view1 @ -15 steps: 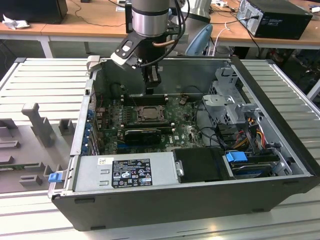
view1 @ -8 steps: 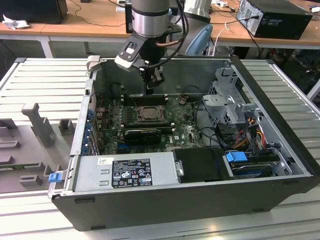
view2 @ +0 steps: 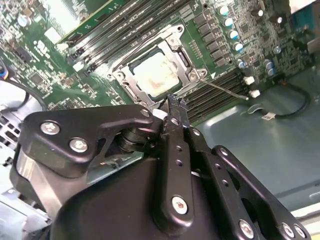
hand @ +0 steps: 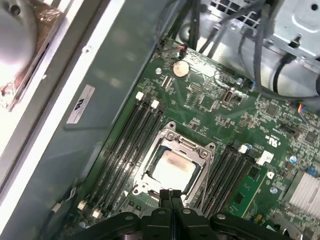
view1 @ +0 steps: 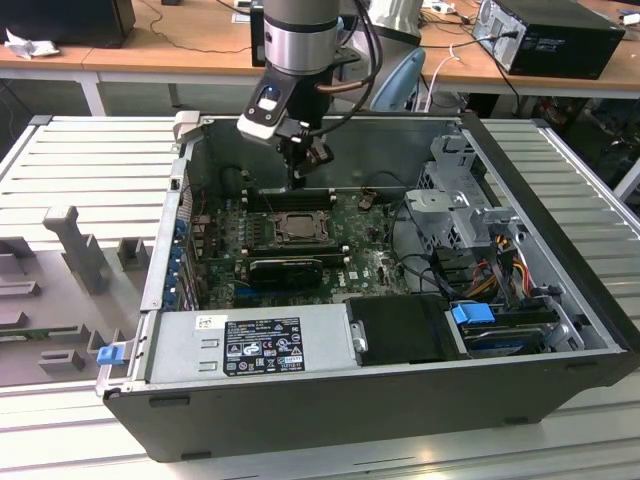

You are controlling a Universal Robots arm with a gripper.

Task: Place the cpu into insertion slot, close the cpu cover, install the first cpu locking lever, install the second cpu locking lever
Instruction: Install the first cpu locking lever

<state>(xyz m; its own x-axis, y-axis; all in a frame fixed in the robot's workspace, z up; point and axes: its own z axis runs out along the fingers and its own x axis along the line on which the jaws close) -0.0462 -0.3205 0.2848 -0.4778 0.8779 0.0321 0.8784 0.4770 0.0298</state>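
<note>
The cpu (hand: pixel 173 166) lies flat in the insertion slot (hand: pixel 206 172) on the green motherboard, its pale face showing in both wrist views (view2: pixel 156 72). The silver cpu cover (hand: pixel 181 144) lies down around it, framing the chip (view2: pixel 176 35). A thin wire lever (view2: pixel 227 90) sticks out sideways from one corner of the socket. My gripper (hand: pixel 170 196) is shut with nothing between its fingers, its tips (view2: pixel 175 102) hovering just over the socket's edge. In the exterior view the gripper (view1: pixel 298 180) hangs above the far side of the socket (view1: pixel 298 228).
Black memory slots (hand: pixel 127 145) flank the socket on both sides. The open computer case (view1: pixel 540 170) walls the board in. A power supply (view1: pixel 250 345) sits at the front, with a drive cage and cables (view1: pixel 470 215) on the exterior view's right.
</note>
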